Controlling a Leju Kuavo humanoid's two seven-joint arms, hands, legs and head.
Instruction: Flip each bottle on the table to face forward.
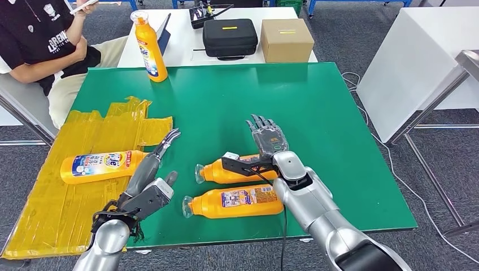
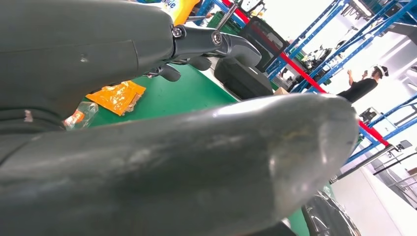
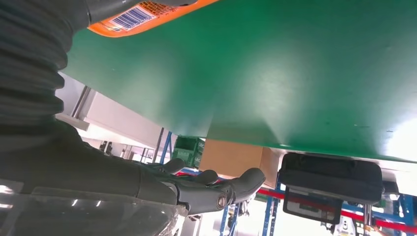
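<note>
green counter (image 1: 316, 107): four orange bottles. one upright bottle (image 1: 150, 48) at upper left of the frame; one lying bottle (image 1: 101, 166) at left on the yellow plastic sheet (image 1: 62, 192); two lying side by side at lower centre, the middle bottle (image 1: 237, 169) and the near bottle (image 1: 237, 202). left robot hand (image 1: 149, 180): fingers spread, holding nothing, just right of the lying bottle. right robot hand (image 1: 265, 144): fingers spread flat, holding nothing, over the middle bottle's base end. behind, on the white table: one black case (image 1: 230, 36), one cardboard box (image 1: 286, 39).
</note>
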